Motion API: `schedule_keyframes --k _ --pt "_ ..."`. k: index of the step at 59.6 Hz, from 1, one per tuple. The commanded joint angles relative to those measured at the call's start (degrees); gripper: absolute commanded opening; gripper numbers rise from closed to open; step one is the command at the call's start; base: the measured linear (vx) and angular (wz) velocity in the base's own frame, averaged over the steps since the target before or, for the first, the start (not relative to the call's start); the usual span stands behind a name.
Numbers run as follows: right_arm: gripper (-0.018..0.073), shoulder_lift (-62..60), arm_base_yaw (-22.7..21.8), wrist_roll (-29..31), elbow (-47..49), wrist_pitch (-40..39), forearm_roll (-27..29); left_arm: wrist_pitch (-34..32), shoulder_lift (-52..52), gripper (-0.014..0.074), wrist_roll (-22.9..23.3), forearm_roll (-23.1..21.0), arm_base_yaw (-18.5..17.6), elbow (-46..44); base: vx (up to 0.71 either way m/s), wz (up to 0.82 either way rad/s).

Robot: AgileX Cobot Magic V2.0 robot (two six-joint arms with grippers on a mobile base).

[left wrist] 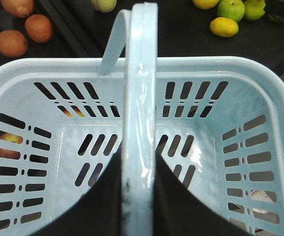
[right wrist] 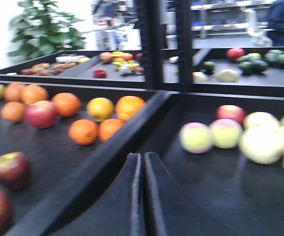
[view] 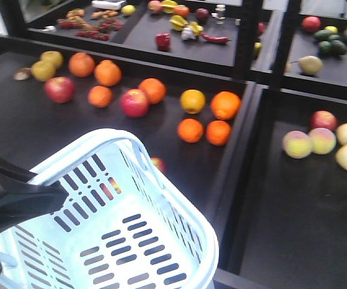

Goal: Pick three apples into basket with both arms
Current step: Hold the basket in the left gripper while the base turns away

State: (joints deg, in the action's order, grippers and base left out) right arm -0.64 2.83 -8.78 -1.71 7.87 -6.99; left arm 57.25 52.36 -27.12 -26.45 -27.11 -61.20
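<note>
The pale blue basket [view: 161,198] hangs at the lower left, over the front of the left tray. My left gripper [left wrist: 139,196] is shut on the basket's loop handle [left wrist: 141,98], with one black jaw on each side of it. Inside the basket only the slotted bottom shows. Red apples [view: 135,103] [view: 59,89] lie among the oranges, and another apple [view: 158,164] peeks out beside the basket's far rim. My right gripper [right wrist: 142,160] is shut with nothing in it, above the divider between the trays. Dark red apples [right wrist: 13,169] [right wrist: 42,114] lie to its left.
Oranges [view: 224,105] and a lemon [view: 192,101] are scattered on the left tray. A raised black divider [view: 245,138] separates it from the right tray, which holds pale peaches and pears [view: 322,141]. The back shelves [view: 185,30] carry mixed produce.
</note>
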Motion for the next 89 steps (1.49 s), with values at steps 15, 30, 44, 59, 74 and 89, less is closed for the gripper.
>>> schedule_keyframes --k 15,30,44,59,74,89 --pt "-0.0005 -0.7 -0.4 0.6 -0.7 -4.2 -0.5 -4.7 -0.8 -0.0006 0.6 -2.7 -0.2 -1.5 -0.14 0.55" --pt "-0.0005 -0.7 -0.4 0.6 -0.7 -4.2 -0.5 -4.7 -0.8 -0.0006 0.6 -2.7 -0.2 -1.5 -0.15 0.56" --pt "-0.0005 -0.7 -0.4 0.6 -0.7 -4.2 -0.5 -4.7 -0.8 -0.0006 0.6 -2.7 -0.2 -1.5 -0.14 0.54" --pt "-0.0005 -0.7 -0.4 0.6 -0.7 -4.2 -0.5 -4.7 -0.8 -0.0006 0.6 -2.7 -0.2 -1.5 -0.13 0.50" --pt "-0.0005 -0.7 -0.4 0.6 -0.7 -4.2 -0.5 -4.7 -0.8 -0.0006 0.6 -2.7 -0.2 -1.5 -0.12 0.46" --pt "-0.0005 -0.7 -0.4 0.6 -0.7 -4.2 -0.5 -4.7 -0.8 -0.0006 0.6 -2.7 -0.2 -1.5 -0.11 0.43"
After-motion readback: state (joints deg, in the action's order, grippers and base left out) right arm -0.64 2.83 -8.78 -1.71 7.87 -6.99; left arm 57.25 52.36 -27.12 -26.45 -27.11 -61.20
